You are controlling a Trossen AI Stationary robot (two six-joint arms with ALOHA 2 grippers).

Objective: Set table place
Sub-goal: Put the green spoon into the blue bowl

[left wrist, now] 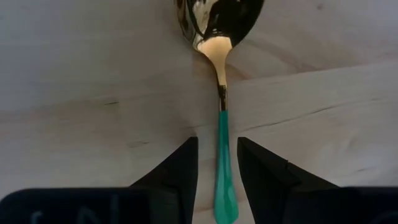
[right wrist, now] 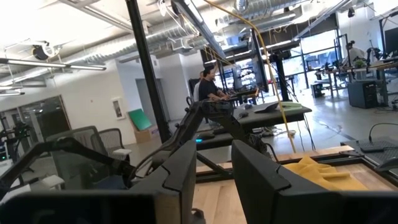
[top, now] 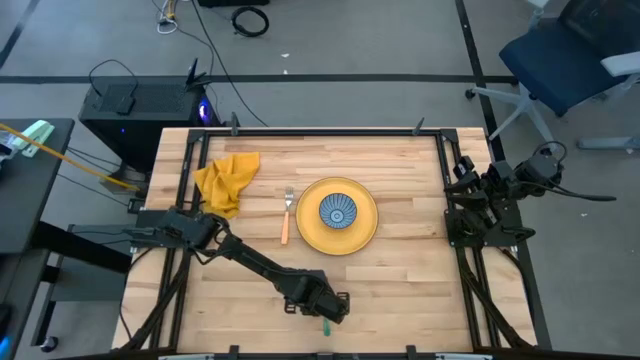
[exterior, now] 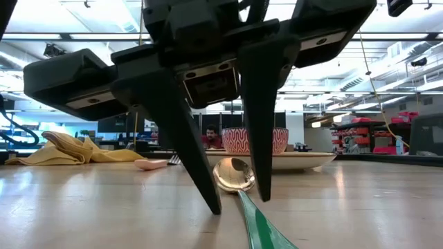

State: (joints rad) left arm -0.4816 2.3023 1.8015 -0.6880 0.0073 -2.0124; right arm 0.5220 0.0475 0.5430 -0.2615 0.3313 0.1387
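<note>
Your left gripper [left wrist: 217, 168] is hanging open over the spoon [left wrist: 219, 93] near the table's [top: 420, 280] front edge — fingers [left wrist: 180, 171] straddling the green handle without clamping it. The spoon's long axis is running straight away from the gripper, bowl toward the plate [top: 365, 235]. The right arm is waiting at the right edge — far off.

Bowl [top: 338, 211] on plate [top: 366, 232]; fork [top: 287, 214] just left, napkin [top: 229, 181] farther left.

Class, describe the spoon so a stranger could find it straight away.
Start at the yellow plate mid-table, then look toward the near edge, where the left tool straddles a handle. That is the spoon: gold bowl, green handle, unlike the orange-handled fork beside the plate.
</note>
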